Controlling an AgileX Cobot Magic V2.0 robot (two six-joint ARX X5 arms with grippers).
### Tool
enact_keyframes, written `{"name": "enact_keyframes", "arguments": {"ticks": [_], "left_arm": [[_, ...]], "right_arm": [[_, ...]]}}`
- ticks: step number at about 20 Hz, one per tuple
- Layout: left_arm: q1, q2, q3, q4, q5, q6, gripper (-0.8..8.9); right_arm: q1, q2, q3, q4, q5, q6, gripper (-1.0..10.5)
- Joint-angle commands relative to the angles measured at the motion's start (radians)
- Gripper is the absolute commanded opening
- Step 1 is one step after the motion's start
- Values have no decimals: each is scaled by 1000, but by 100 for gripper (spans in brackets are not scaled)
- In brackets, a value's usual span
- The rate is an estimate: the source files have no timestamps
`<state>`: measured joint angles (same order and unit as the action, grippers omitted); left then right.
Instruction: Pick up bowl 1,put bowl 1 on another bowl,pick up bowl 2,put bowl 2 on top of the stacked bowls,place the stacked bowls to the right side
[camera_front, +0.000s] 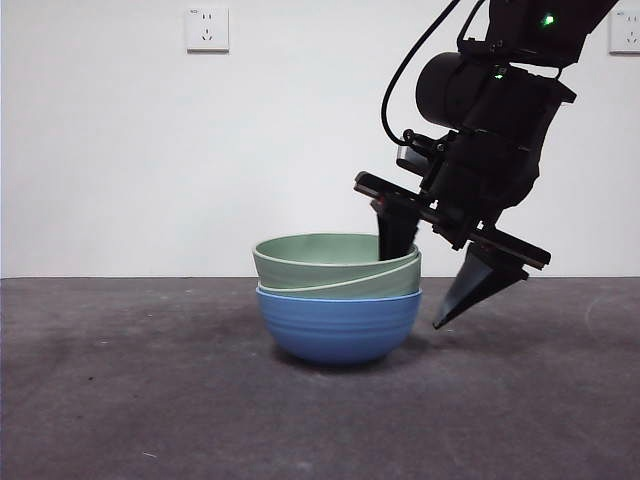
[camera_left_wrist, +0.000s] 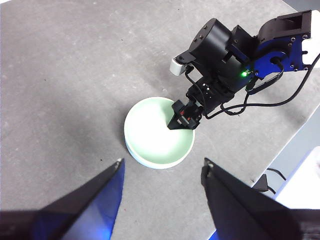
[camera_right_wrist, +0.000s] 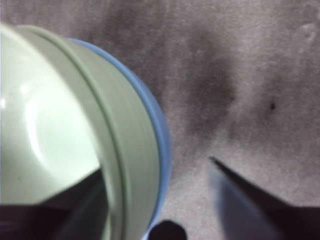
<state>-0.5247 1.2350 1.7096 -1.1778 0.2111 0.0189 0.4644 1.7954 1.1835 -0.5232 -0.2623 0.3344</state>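
1. A plain white wall (camera_front: 120, 150) stands behind a dark grey surface (camera_front: 120, 380). The surface looks matte and faintly speckled, like rough felt or stone.
2. A white wall socket (camera_front: 207, 28) sits high on the wall; part of a second socket (camera_front: 626, 30) shows at the upper edge on the other side.
3. Near the middle of the surface stands a stack of three round bowls (camera_front: 337, 296), all the same size, smooth with faint horizontal ribs.
4. The blue bowl (camera_front: 338, 325) is at the bottom, resting on the surface.
5. Two pale green bowls are nested inside it. The top green bowl (camera_front: 330, 258) sits slightly tilted, so its rim is not level with the one beneath.
6. From above, the top bowl's inside (camera_left_wrist: 156, 131) is glossy and holds nothing but one black jaw.
7. The right pincer (camera_front: 432, 272), black and angular, comes down from above at a slant to the stack's rim. Its jaws are spread wide: one dips inside the top bowl, the other hangs outside the stack, clear of the bowl wall. Whether the inner jaw touches the bowl cannot be told.
8. The left pincer (camera_left_wrist: 162, 167) hovers high above the surface, well apart from the stack, jaws spread wide and holding nothing.
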Motion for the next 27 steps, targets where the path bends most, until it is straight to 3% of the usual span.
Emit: {"name": "enact_keyframes", "arguments": {"ticks": [1,5,16,20,27], "left_arm": [[1,0,1,2,-2,11,259],[1,0,1,2,-2,11,259],[1,0,1,2,-2,14,257],[1,0,1,2,-2,30,257],[1,0,1,1,-1,31,257]], "right_arm": [[1,6,2,4,-2,0,111],[1,6,2,6,-2,-10,-10],[-2,-92,3,21,-50,-11,-12],[-70,-182,3,18,-46,-12,-12],[-289,-202,3,-1,-21,-43,-12]]}}
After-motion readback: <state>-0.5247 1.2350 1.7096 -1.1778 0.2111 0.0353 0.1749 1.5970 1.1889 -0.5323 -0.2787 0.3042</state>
